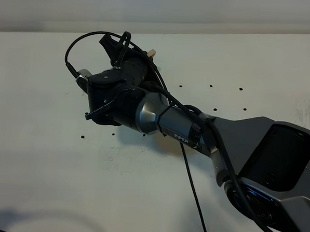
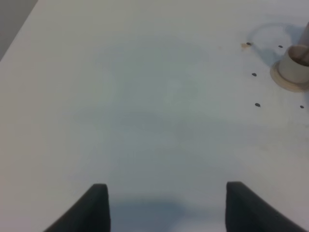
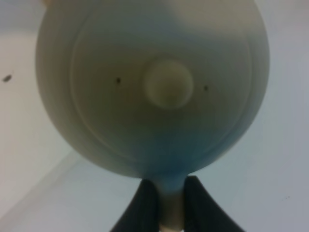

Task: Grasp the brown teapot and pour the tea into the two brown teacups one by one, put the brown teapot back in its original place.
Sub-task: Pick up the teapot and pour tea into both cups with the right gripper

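Because pouring seems to need only one arm, we judge that our left claw (image 2: 166, 193) is simply parked out of the way. It hangs released above the bare desk (image 2: 145, 96), its dark fingers (image 2: 99, 208) about half open with nothing between them. Well ahead of that claw and off to one side, one teacup (image 2: 295, 63) stands upright on its saucer (image 2: 285, 83). It sits so close to the frame edge and is so blurred that we cannot tell whether any tea is in it. The second cup and the wide coaster show in none of our views.

Our right claw (image 3: 170, 187) is clenched on the handle (image 3: 169, 205) of the teapot (image 3: 111, 96). The two fingers pinch the loop from both sides, which we read as the grip that lets the wrist tip the pot towards a cup. Directly in front of this claw the pot fills the wrist view. Its lid (image 3: 116, 53) is seated with the knob (image 3: 168, 88) facing us, so whatever is inside is hidden.

From above, the right arm (image 1: 196, 128) reaches across the middle and covers nearly all of the pot. The pot is lifted off the desk.
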You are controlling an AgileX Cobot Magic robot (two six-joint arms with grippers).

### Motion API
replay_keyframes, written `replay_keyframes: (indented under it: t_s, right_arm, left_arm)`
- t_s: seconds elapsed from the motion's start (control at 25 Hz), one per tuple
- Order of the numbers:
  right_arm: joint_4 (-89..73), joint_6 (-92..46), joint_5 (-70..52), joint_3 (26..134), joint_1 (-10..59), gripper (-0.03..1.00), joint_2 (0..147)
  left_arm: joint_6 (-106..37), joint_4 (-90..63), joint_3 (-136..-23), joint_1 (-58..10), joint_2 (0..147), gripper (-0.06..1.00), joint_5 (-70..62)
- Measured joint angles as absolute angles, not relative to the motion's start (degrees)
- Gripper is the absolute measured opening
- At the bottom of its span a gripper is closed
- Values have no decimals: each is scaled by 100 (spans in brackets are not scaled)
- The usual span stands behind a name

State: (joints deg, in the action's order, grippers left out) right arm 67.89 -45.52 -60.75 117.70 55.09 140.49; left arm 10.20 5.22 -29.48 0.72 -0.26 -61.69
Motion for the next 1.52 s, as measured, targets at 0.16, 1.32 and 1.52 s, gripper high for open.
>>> replay_keyframes:
  t_s: [0.16, 1.32, 1.52]
  right_arm:
    - [6801, -4730, -6069, 11770, 5509, 10, 14049]
    - [6983, -5406, -5860, 11770, 5509, 10, 14049]
    - [7010, -5410, -5817, 11770, 5509, 10, 14049]
  left_arm:
    - [1020, 522, -2948, 72, -26, 50, -6169]
    - [1020, 522, -2948, 72, -26, 50, -6169]
    - [1020, 522, -2948, 72, -26, 50, -6169]
